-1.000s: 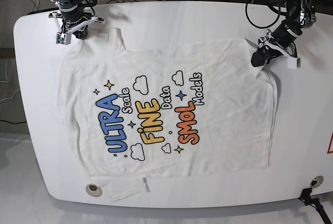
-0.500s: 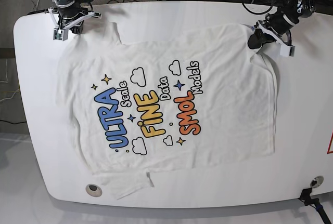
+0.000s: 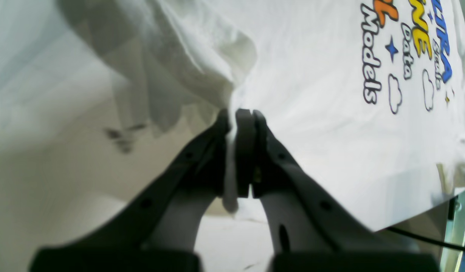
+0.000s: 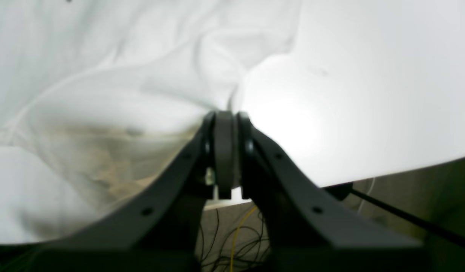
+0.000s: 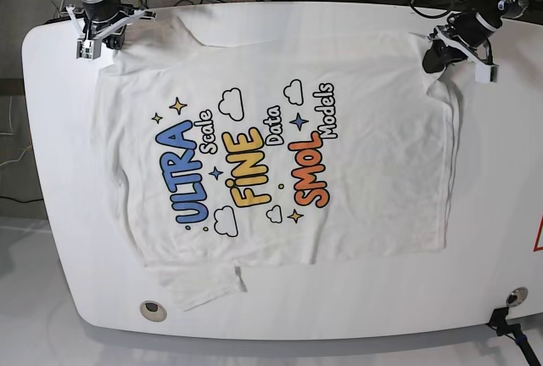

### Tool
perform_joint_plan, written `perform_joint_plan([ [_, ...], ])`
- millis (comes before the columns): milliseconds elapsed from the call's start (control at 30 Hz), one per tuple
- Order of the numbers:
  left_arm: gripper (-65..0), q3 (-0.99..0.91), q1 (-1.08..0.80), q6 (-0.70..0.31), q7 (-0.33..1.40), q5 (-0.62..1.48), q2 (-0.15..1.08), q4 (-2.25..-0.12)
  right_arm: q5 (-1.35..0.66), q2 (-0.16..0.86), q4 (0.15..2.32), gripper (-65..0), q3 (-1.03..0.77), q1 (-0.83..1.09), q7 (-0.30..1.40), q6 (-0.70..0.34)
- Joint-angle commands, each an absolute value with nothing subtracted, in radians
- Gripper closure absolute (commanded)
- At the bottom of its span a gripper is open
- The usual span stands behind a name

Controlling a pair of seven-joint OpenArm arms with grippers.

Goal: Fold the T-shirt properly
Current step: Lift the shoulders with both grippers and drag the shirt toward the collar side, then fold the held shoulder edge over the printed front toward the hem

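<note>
Along the far edge of the white desk (image 5: 254,22), the left end effector (image 5: 439,53) and right end effector (image 5: 99,33) each pinch a corner of the wrinkled white printed cotton T-shirt (image 5: 365,179), whose body stretches from both toward the desk's near edge.

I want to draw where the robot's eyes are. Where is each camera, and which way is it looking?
Base view: high above, looking straight down at the table and the spread T-shirt; both arms show at the far corners.
Left wrist view: on the left arm, looking along the left gripper, shut on a shirt edge, toward the print.
Right wrist view: on the right arm, looking along the right gripper, shut on plain white cloth, past the table edge.
Shared: all three show the T-shirt; base and left wrist both show the printed words.
</note>
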State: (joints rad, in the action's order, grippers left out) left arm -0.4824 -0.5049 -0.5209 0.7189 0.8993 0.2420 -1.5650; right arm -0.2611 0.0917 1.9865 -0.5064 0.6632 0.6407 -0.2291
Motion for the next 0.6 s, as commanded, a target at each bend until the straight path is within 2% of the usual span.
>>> perform_joint_plan([
  [0, 0.0, -0.489, -0.517, -0.522, 0.736, 0.902, 0.252, -1.575, -0.261, 0.103, 2.006, 0.0, -0.516, 0.676, 0.624, -0.228],
  [300, 0.0, -0.501, -0.526, -0.525, 0.760, 0.912, 0.253, -1.664, -0.260, 0.125, 2.016, 0.0, -0.518, 0.643, 0.636, -0.214],
  [567, 0.0, -0.511, -0.455, -0.507, 0.754, 0.933, 0.256, -1.669, -0.232, 0.142, 2.022, 0.0, -0.517, 0.486, 0.644, -0.187],
])
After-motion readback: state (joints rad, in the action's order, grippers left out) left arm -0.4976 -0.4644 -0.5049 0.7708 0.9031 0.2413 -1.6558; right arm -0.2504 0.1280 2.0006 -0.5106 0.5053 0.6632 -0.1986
